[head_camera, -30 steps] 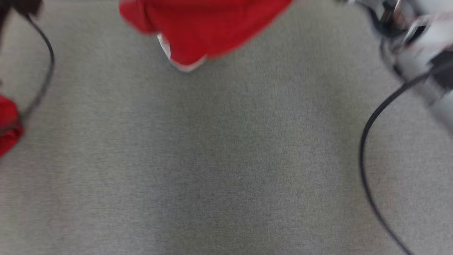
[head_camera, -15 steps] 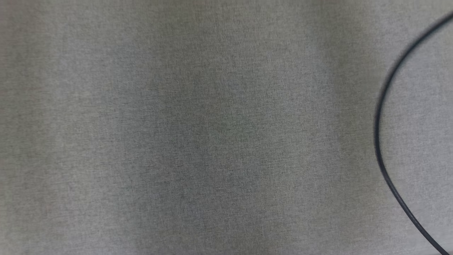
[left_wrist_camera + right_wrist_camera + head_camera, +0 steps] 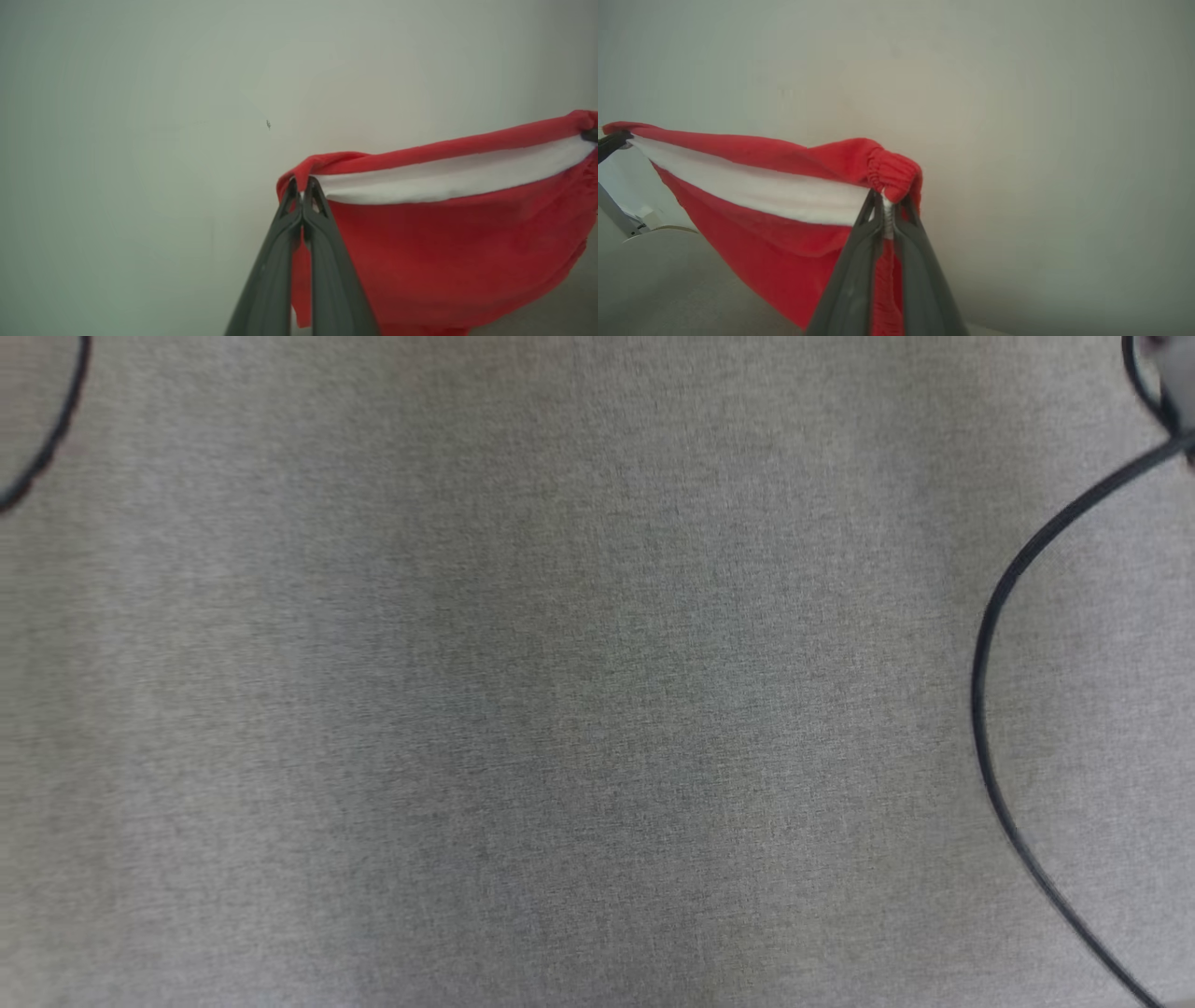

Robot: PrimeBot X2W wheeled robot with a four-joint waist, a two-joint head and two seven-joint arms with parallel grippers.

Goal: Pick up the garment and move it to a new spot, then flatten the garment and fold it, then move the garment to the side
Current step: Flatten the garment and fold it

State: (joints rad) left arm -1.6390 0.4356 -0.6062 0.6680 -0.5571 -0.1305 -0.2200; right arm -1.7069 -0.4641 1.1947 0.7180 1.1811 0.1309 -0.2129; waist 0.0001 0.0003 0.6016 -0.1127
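Red fleece with a white-lined band along its top edge: the garment (image 3: 444, 261) is off the surface, hung in the air between my two grippers.

Finding one, the grip. The left gripper (image 3: 302, 186) has its two dark fingers pressed together on one end of the band. The right gripper (image 3: 888, 200) is clamped on the gathered elastic at the other end, a sliver of white cloth showing between its tips. Neither has let go.

Finding two, the governing relation. The garment's long axis runs straight from one gripper to the other, the band drawn nearly taut with a shallow sag. From the left wrist view the cloth extends to that view's right; from the right wrist view it extends to that view's left. The body of the cloth hangs below the band as a loose pouch. Neither arm is nearer, since each holds a corner.

Finding three, pose. Both wrist cameras face a plain pale wall (image 3: 140, 140), so I judge the fingers point forward rather than down, arms raised and spread.

Finding four, the landing area. The head view looks down on a grey woven surface (image 3: 597, 709), with a thin black cable (image 3: 990, 691) looping along its right side.

Assessment: laying the garment flat calls for lowering both ends together, keeping the band stretched so the hanging hem meets the surface first.
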